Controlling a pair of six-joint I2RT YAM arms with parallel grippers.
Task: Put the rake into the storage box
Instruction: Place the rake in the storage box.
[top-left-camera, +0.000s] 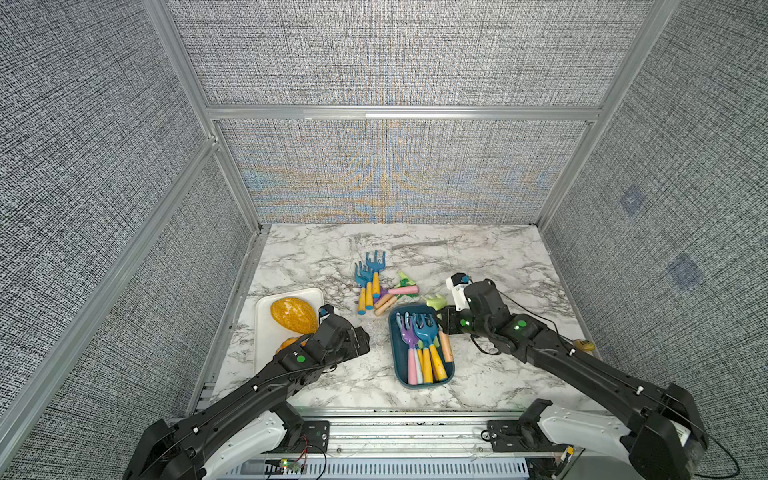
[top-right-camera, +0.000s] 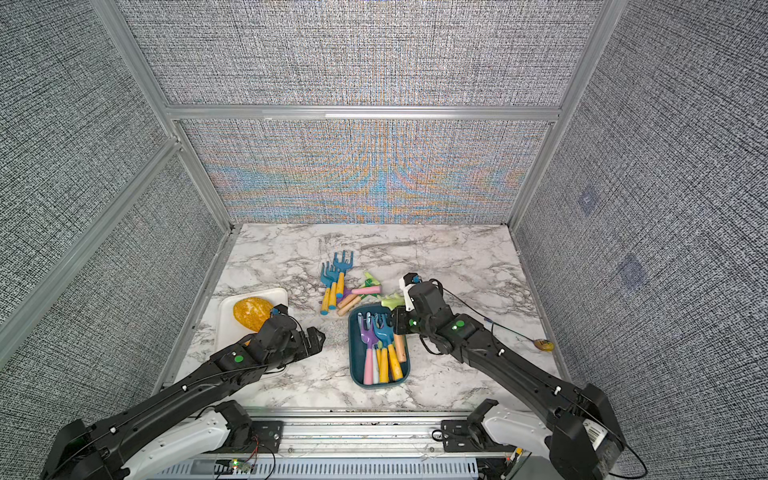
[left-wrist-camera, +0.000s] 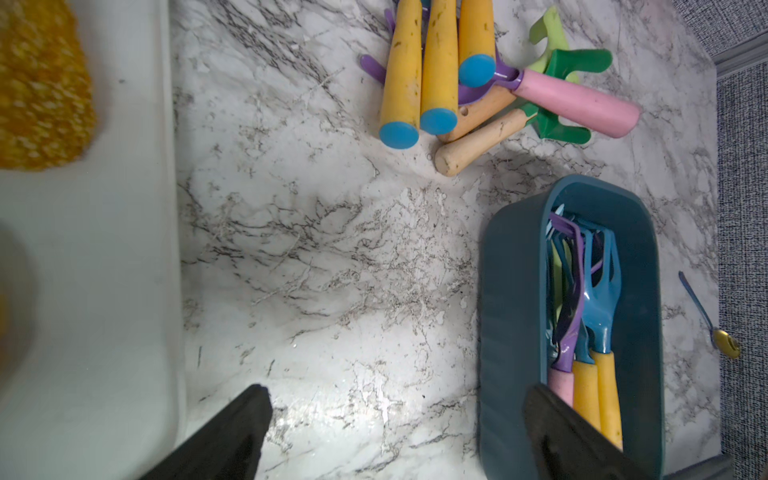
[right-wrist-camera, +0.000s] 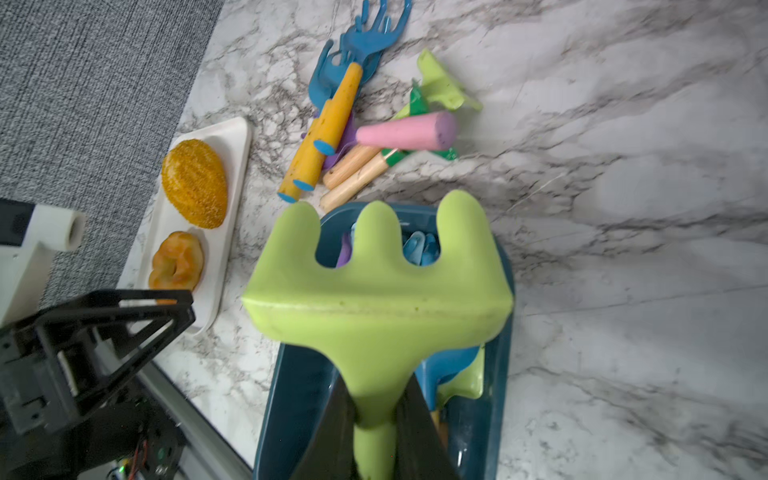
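Placing step: the right jaws pinch the lime-green plastic rake (right-wrist-camera: 374, 299) by its neck above the dark teal rectangular plastic storage box (right-wrist-camera: 299, 399). The left jaws stand spread. The next move probably calls for lowering it, then letting go.

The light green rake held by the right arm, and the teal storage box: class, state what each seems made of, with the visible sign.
The light green rake: probably moulded plastic, matte; one even colour, thick rounded tines, a soft ridge across the head. The storage box: likely plastic too, slightly glossy; smooth dark teal wall, rounded corners, faint sheen.
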